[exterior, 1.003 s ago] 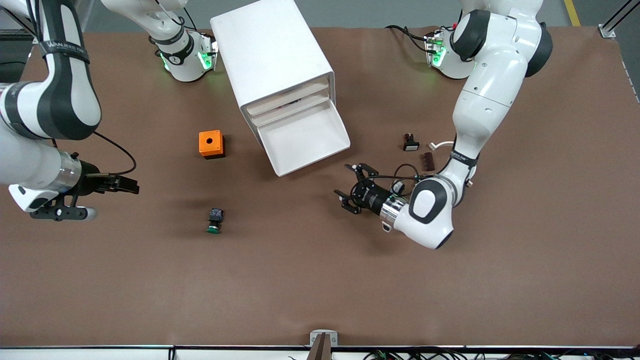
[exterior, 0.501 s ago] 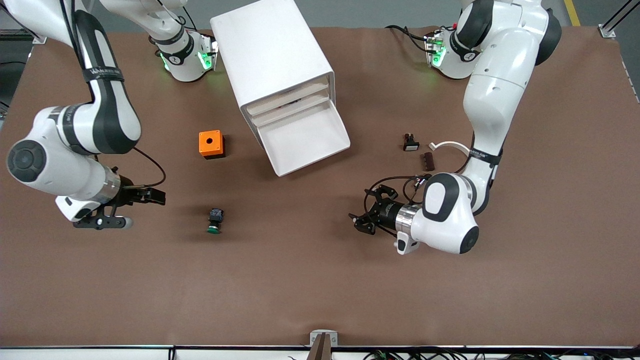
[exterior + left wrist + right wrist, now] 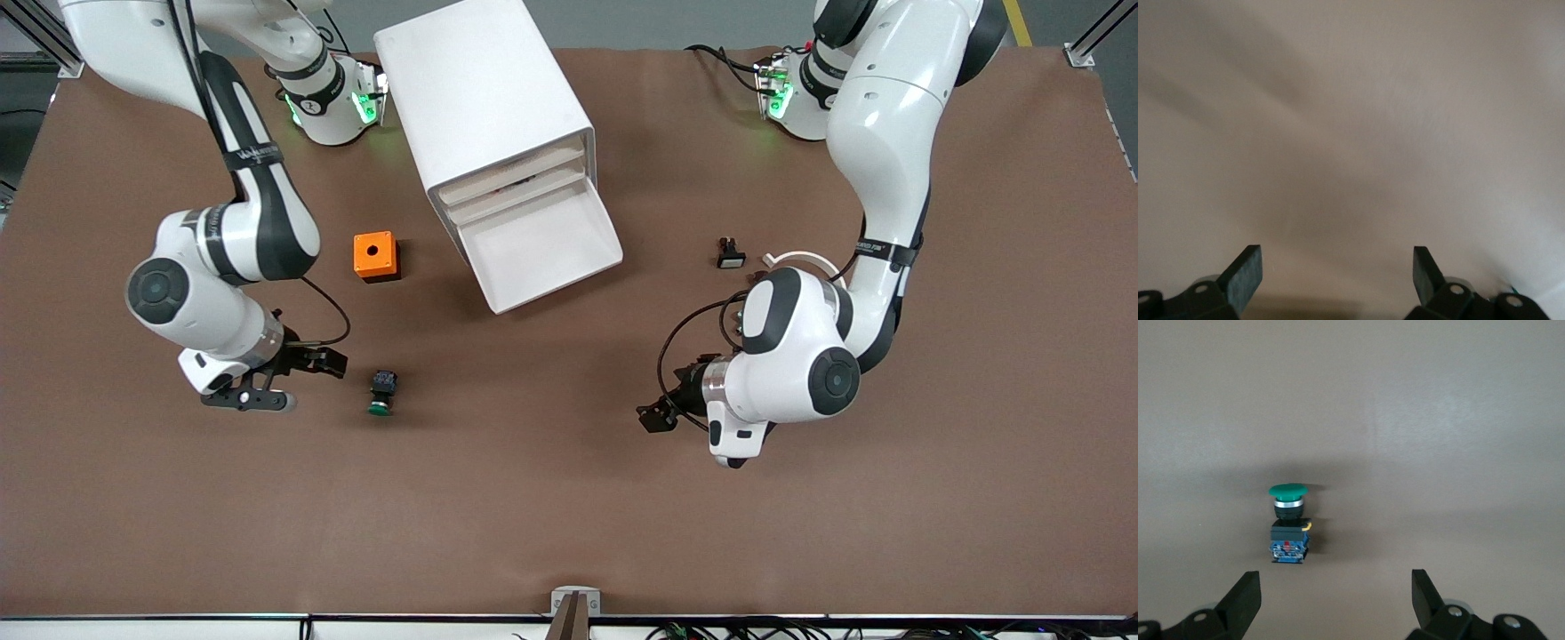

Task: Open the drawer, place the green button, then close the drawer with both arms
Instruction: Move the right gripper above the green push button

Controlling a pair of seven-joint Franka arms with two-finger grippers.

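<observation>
Where it lies, button point(image 3: 1289, 523) shows green cap

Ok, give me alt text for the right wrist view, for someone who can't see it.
The button lies on its side on the bare brown table, green cap and black body, ahead of the right gripper. The open fingers touch nothing.

Brown matte table point(image 3: 569, 516) under even light, grey floor point(image 3: 676, 22) at its edge, possibly concrete

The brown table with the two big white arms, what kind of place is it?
Probably a robot lab: two white robot arms bolted to a brown table, with a white plastic drawer cabinet and practice parts.
</observation>
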